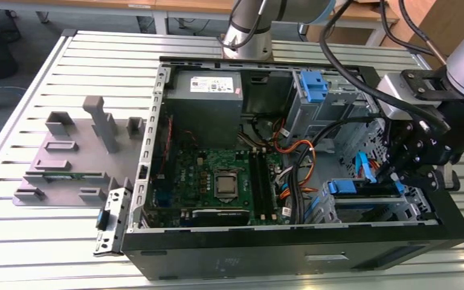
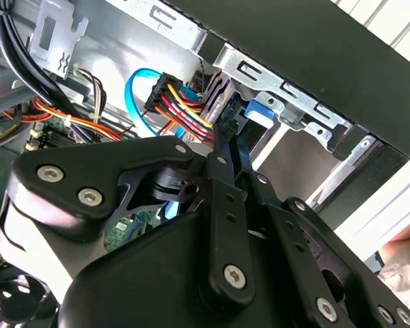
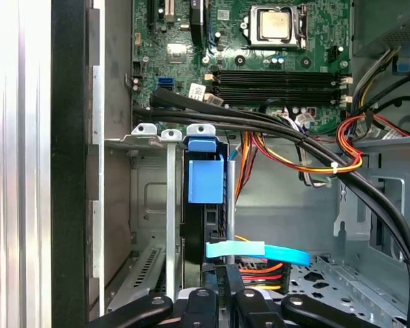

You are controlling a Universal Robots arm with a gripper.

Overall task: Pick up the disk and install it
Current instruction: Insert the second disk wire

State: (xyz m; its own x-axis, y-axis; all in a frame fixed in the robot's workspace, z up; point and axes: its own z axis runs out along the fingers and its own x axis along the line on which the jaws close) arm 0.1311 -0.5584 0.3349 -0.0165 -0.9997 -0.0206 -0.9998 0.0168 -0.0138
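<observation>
In the exterior view, the black gripper (image 1: 413,172) hangs inside the open black steel computer case (image 1: 296,248), just above the drive cage at the corner on the exterior view's right. The disk (image 1: 367,188) sits there in its glossy blue plastic carrier, wedged edge-up between perforated grey metal cage walls. In the first wrist view the disk (image 3: 206,179) shows as a thin dark slab topped by a boxy blue tab, with a flat light-blue ribbon cable (image 3: 260,251) crossing below. The fingers are nearly closed. A green motherboard (image 1: 215,181) lies flat beside it.
</observation>
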